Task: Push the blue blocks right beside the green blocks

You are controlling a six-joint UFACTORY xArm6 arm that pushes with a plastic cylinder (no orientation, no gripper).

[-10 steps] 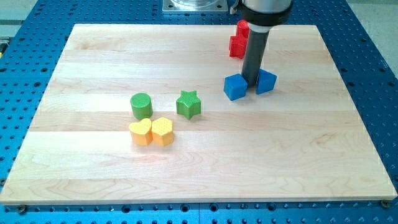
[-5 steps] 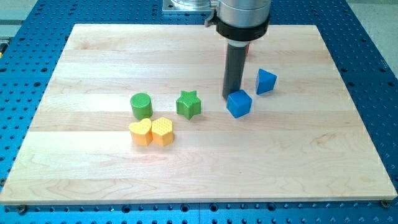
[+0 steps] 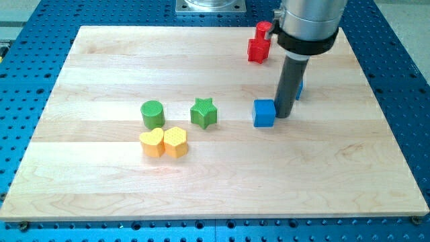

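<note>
A blue cube [image 3: 264,113] lies right of centre on the wooden board [image 3: 215,168]. My tip [image 3: 283,115] stands right against the cube's right side. A second blue block [image 3: 298,87] is mostly hidden behind the rod, only a sliver showing on the rod's right. A green star [image 3: 203,112] lies to the left of the blue cube, with a gap between them. A green cylinder [image 3: 152,114] lies further left.
Two yellow blocks [image 3: 164,142] touch each other just below the green cylinder. Two red blocks [image 3: 258,45] sit near the board's top edge, left of the rod's housing. A blue perforated table surrounds the board.
My tip has moved from the blue cube's upper left round to its right side. The blue cube has shifted slightly right and down. The second blue block is now hidden behind the rod.
</note>
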